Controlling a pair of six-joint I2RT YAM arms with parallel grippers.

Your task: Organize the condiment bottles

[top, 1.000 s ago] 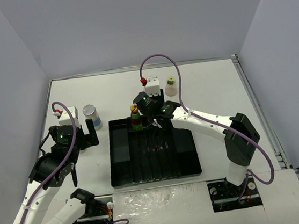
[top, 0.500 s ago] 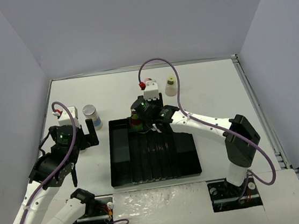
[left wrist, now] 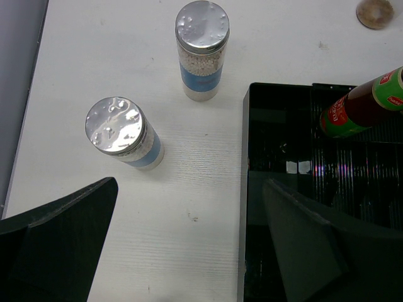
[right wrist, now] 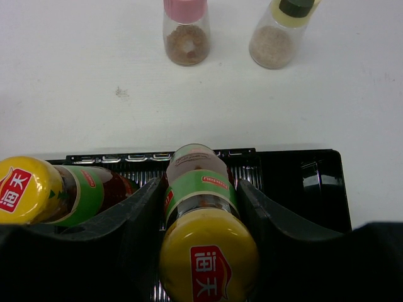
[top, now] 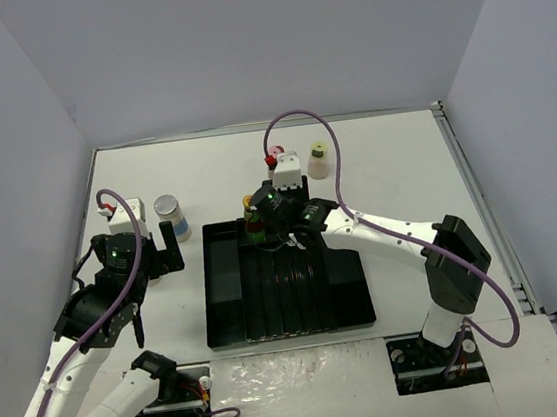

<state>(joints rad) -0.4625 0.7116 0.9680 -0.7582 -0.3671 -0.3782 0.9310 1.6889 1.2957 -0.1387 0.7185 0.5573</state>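
Stretched over the black tray [right wrist: 302, 170], the right end effector [right wrist: 200, 217] grips a yellow-capped sauce bottle [right wrist: 208, 258]; the left end effector [left wrist: 182, 251] gapes, shakers [left wrist: 119, 133] just ahead.

sauce bottle A [right wrist: 208, 251]: yellow cap, green neck, far end of tray [right wrist: 315, 182]
sauce bottle B [right wrist: 56, 189]: same, just left of A
shaker 1 [left wrist: 200, 47], shaker 2 [left wrist: 123, 132]: silver lids, upright, left of tray
pink-capped bottle [right wrist: 186, 38], yellow-green-capped bottle [right wrist: 277, 38]: upright beyond tray

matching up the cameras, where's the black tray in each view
top external: black tray, centre, between the two arms
left wrist: tray fills the lower right, one corner at upper middle
right wrist: tray across the lower half
shared landmark: a green-labelled bottle at its far end
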